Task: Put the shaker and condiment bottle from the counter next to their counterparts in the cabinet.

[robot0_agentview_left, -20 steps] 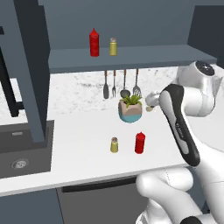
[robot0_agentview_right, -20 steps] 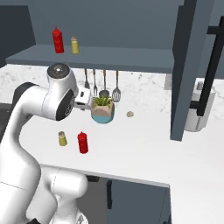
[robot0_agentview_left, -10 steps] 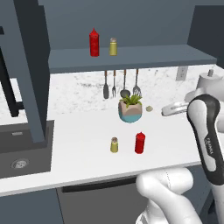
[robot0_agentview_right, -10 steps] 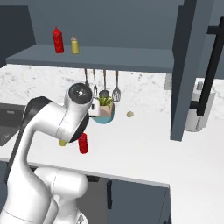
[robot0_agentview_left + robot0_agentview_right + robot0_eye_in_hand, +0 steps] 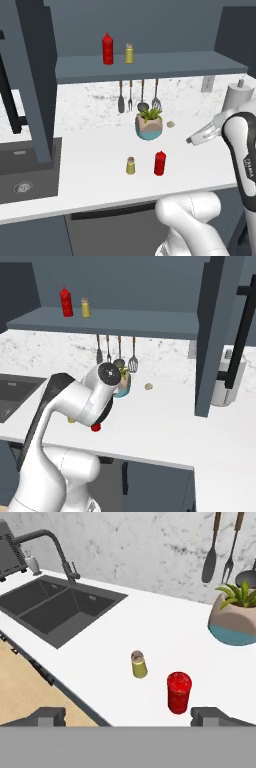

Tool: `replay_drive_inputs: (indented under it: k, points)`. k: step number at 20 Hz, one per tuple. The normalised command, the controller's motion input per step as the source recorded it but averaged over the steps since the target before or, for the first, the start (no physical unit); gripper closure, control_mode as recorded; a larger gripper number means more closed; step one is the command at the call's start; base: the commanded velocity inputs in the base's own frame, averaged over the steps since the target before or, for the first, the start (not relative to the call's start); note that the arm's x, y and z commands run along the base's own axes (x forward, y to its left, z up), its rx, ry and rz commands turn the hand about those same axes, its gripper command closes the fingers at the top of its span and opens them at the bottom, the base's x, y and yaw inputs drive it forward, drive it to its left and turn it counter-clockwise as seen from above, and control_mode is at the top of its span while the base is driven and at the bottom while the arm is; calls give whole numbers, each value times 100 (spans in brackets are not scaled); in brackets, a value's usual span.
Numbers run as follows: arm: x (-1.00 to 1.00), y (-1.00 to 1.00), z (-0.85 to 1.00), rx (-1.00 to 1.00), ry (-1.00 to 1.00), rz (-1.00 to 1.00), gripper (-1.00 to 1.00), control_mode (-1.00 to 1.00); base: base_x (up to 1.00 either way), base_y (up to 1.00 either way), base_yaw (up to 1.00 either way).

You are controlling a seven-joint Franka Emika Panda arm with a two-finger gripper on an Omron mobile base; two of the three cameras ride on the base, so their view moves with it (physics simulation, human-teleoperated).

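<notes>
The olive-yellow shaker and the red condiment bottle stand side by side on the white counter, in front of a potted plant. In the hand view the shaker and the condiment bottle lie just ahead of my gripper. It is open, its fingertips wide apart and holding nothing. Their counterparts, a red bottle and a shaker, stand on the slate-blue cabinet shelf. In the right base view my arm covers most of the counter pair.
A plant pot stands behind the pair, with utensils hanging on the wall above it. A dark sink with a faucet lies to the left. A tall cabinet panel rises at the right.
My arm has swung out and leaned over the counter, away from the plant pot, and now hides the counter pair in the right base view. The gripper stays open; bottles and shakers have not moved.
</notes>
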Motion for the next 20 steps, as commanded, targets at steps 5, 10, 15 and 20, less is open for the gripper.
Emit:
replay_drive_inputs:
  k: [5, 10, 15, 20]
  points:
    - [0, 0, -50, 0, 3, 3, -100, -100, 0, 0, 0]
    - [-9, -3, -33, 18, -2, 2, -100, -100, 0, 0, 0]
    - [-32, -9, -16, 34, -13, 5, -100, -100, 0, 0, 0]
    - [-20, -1, -27, 13, -18, 6, -100, -100, 0, 0, 0]
